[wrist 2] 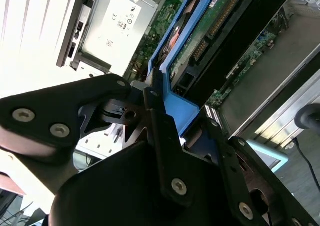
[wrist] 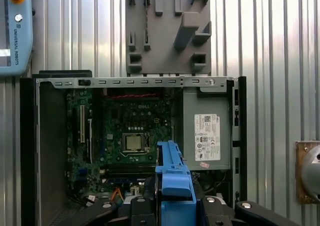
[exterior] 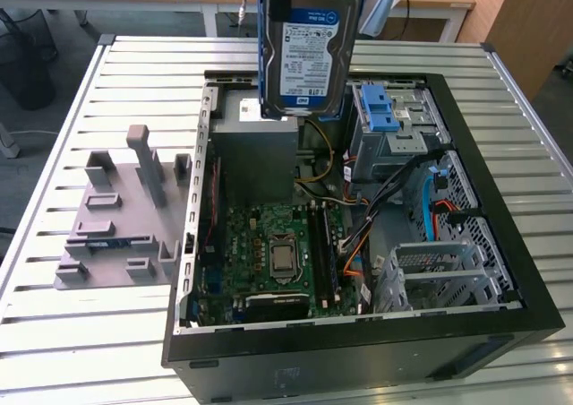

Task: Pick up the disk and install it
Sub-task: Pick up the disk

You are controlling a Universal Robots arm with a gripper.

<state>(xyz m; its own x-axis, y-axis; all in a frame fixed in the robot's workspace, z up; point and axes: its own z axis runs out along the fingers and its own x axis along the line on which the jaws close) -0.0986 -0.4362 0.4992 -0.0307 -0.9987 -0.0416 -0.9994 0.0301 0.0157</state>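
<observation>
— Closest to us, the black fingers (wrist 2: pixel 162 141) of the gripper (wrist 2: pixel 177 108) are pinching the blue end bracket of the disk (wrist 2: pixel 200 33). We see blue plastic clamped between them in both wrist views.

— And where do we find the disk itself?

— Lifted clear of everything. In the exterior view it hangs upright, label facing us, above the far part of the open computer case (exterior: pixel 358 356).

— What do we have around it, starting from the exterior view's left?

— First the grey fixture plate (exterior: pixel 116 221) with its posts, lying on the slatted bench (exterior: pixel 54 351) just beside the case wall. Inside the case comes the green motherboard (exterior: pixel 273 253), with the grey power supply (exterior: pixel 255 154) behind it. Further right we see the drive cage (exterior: pixel 394 136) with its blue latch (exterior: pixel 380 109). Below that, orange and black cables (exterior: pixel 358 235) run towards a second metal cage (exterior: pixel 430 275).

— What hems us in?

— Only what lies below us: the case walls and the cables crossing the middle. The power supply shows just under the disk's lower edge in the exterior view. Above the case we have open air, and bench slats run wide on the exterior view's left and right.
</observation>
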